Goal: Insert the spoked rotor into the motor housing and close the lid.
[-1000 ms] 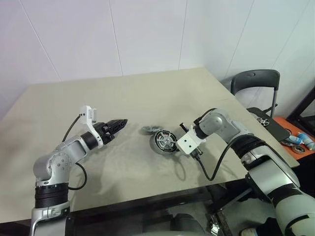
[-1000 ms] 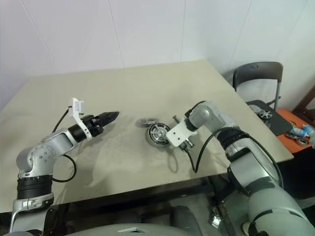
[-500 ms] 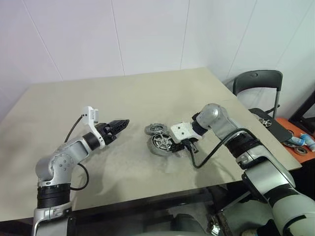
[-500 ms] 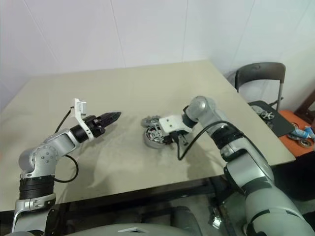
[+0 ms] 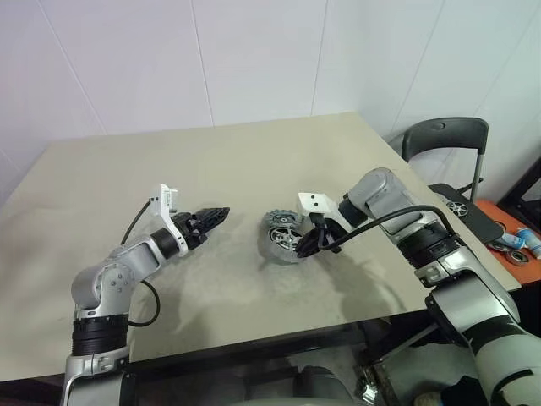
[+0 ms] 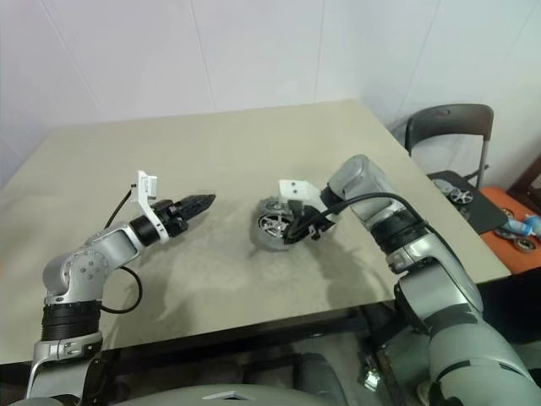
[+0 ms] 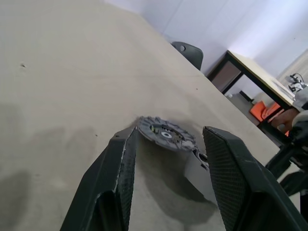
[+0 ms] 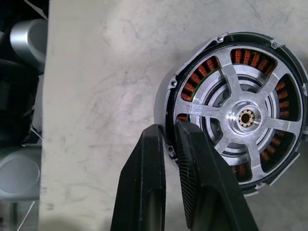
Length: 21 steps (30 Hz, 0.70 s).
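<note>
The right end effector (image 8: 166,139) has its two black fingers pressed nearly together on the rim of the motor housing (image 8: 166,103), one fingertip outside the wall and the other just inside it, so it pinches the housing's edge; in the head views the housing (image 5: 275,249) sits about flat on the bench (image 5: 254,161) with its open face up. The spoked rotor (image 8: 245,118) already sits inside the housing, its silver spokes crossing over the copper-coloured windings with the hub in the centre, so by my reading the insertion is done and the step in hand is steadying or re-setting the housing before the cover goes on. The lid (image 7: 165,134), with its notched edge, lies flat on the bench just behind the housing, uncovered and untouched. The left end effector (image 5: 215,216) hovers over the bench well to the left of the parts, its fingers (image 7: 120,168) spread and empty, aimed level toward the lid. The next move probably calls for keeping the housing flat with the open face up, then taking the lid by its edge, centring its hub over the rotor's hub and lowering it squarely; a tilted housing would let the lid slide off. The bench is a plain beige top, bare apart from these parts. Behind it are white panelled walls, and to the right stand a dark chair (image 5: 444,139) and a low surface with small items.
</note>
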Each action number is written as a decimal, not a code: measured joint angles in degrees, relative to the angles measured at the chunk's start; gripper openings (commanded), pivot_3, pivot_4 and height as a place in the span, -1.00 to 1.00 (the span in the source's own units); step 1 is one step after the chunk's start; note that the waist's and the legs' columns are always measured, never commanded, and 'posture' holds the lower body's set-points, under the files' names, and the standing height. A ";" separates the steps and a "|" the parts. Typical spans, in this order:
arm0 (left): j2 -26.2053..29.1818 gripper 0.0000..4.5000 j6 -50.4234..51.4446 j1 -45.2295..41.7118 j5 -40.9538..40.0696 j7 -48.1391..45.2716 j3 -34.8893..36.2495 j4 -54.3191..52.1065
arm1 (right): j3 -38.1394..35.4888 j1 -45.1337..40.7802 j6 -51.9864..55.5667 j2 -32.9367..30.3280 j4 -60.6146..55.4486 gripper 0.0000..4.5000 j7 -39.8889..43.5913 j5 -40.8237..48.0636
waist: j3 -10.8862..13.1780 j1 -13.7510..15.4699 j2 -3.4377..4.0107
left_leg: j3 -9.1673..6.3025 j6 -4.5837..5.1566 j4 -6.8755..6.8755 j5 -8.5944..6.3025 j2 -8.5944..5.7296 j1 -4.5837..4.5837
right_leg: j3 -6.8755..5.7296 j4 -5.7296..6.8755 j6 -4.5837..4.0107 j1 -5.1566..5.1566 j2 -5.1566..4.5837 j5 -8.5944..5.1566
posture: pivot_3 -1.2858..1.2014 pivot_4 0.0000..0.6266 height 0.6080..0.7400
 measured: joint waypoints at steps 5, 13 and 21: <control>0.01 0.03 -0.51 0.05 0.10 -0.13 0.01 0.22 | 0.88 0.75 0.29 -2.06 -1.68 -0.85 0.70 0.12 | 0.00 0.05 0.00 | 0.00 0.00 0.00 0.00 -0.02 0.01 | -0.01 0.00 0.01 0.02 -0.01 -0.01 | 0.03 -1.00 1.00; -0.20 0.03 -1.00 0.02 0.52 -0.30 -0.31 1.06 | 1.15 0.95 11.71 3.90 -1.29 -0.85 -1.69 0.99 | 0.00 -0.14 0.00 | 0.00 -0.01 0.01 0.01 0.02 0.04 | 0.00 0.04 -0.01 0.01 0.02 0.00 | 0.03 -1.00 1.00; -0.45 0.03 -1.75 0.51 1.06 -0.25 -0.36 1.30 | 1.06 -4.62 24.32 11.91 8.73 -0.85 -6.76 2.46 | -0.01 -0.11 -0.02 | -0.01 -0.03 0.02 0.02 0.00 0.12 | -0.01 0.07 -0.02 0.08 0.01 0.02 | 0.03 -1.00 1.00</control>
